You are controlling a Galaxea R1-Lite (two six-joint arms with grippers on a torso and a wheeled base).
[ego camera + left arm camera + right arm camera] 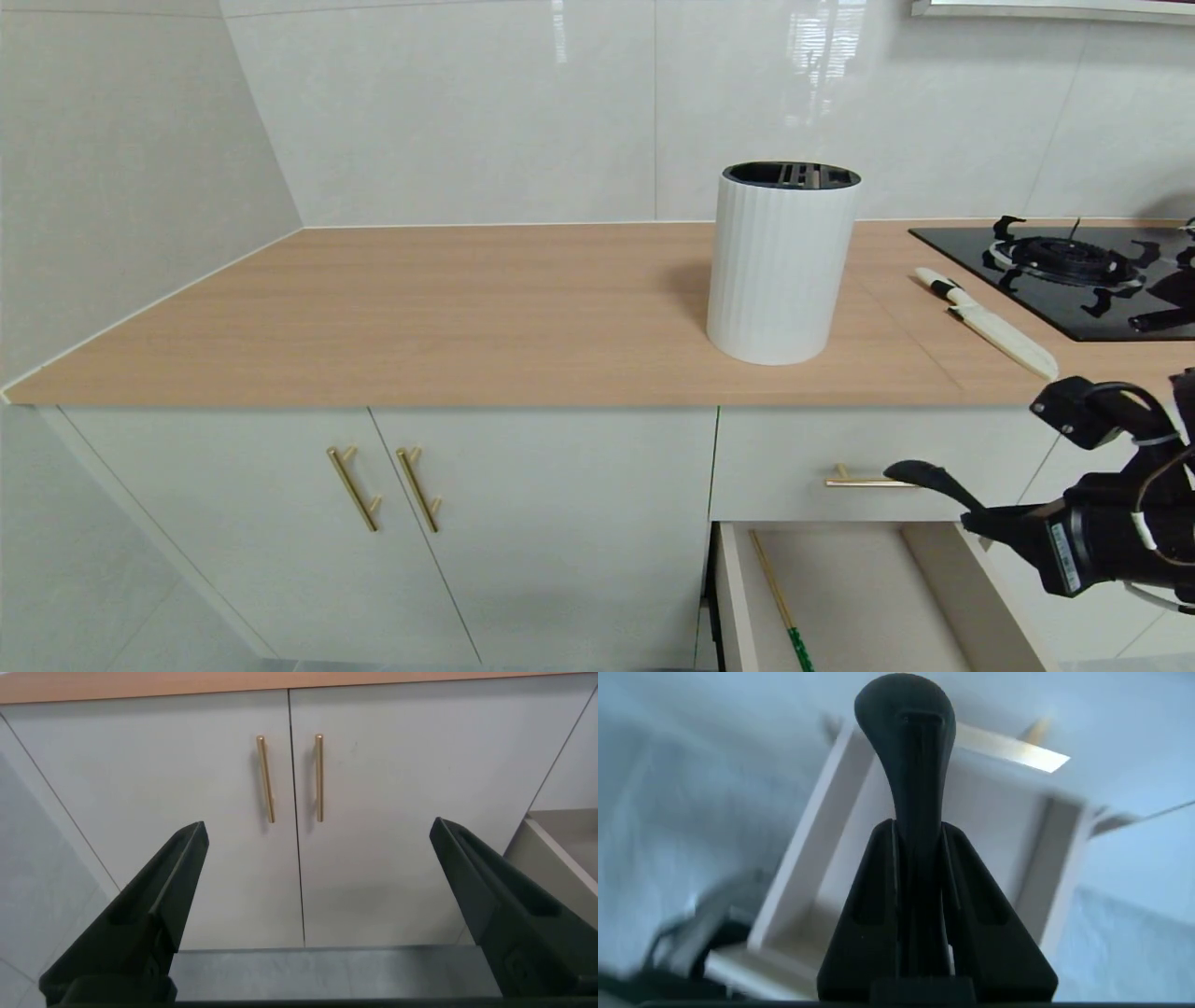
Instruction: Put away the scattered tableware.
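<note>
My right gripper (976,521) hangs at the lower right, over the open drawer (920,569), shut on a black utensil (920,474) whose rounded end sticks out to the left. In the right wrist view the right gripper (915,845) clamps that black utensil (906,728) above the drawer (1008,812). A white-bladed knife (990,322) lies on the wooden counter (420,308) beside a white ribbed holder (780,271). My left gripper (318,868) is open, low down and facing the cabinet doors (392,812).
A black gas hob (1074,266) takes up the counter's right end. One chopstick with a green tip (780,597) lies in the drawer. Gold handles (355,487) mark the two cabinet doors on the left. Tiled walls close the back and left.
</note>
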